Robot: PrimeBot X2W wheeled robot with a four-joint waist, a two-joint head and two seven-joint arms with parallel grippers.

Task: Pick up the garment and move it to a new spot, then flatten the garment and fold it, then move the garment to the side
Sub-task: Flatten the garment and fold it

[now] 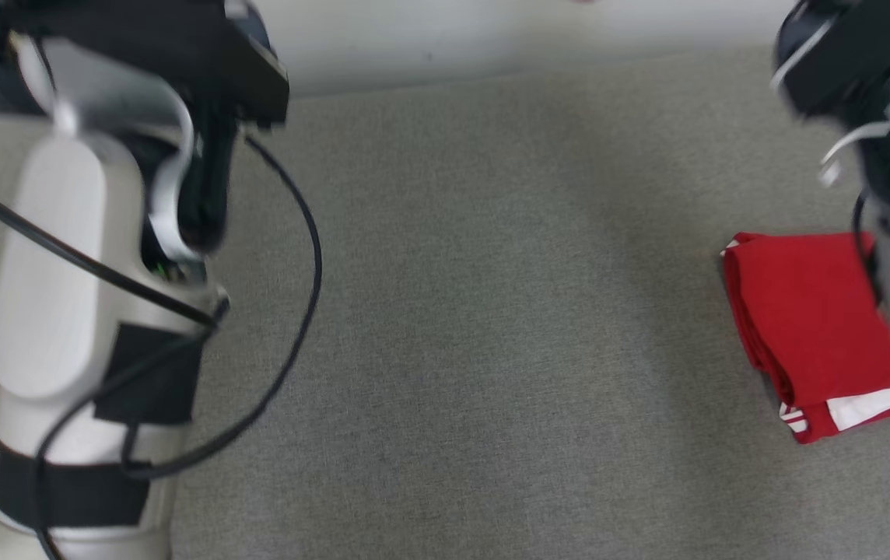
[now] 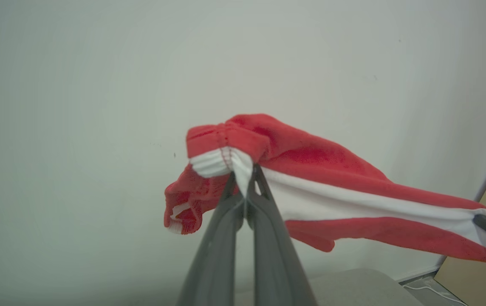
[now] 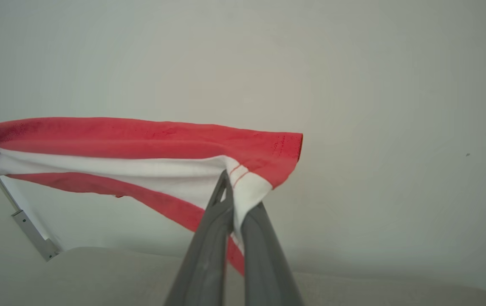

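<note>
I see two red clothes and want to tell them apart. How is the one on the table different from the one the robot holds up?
The folded garment lies on the grey table; the held garment is up in the air. The folded garment is a neat stack; the held garment is stretched long between the left tool and right tool, both shut on it. Both are red with white.

Garments: two; one striped garment [image 2: 332,187] gripped at both ends, one folded red garment [image 1: 811,311] at 3 o'clock on the table [image 1: 507,272]; grippers: two, left gripper [image 2: 246,180], right gripper [image 3: 233,189]; dark fingers [image 2: 217,255]: two per gripper; tables: one
</note>
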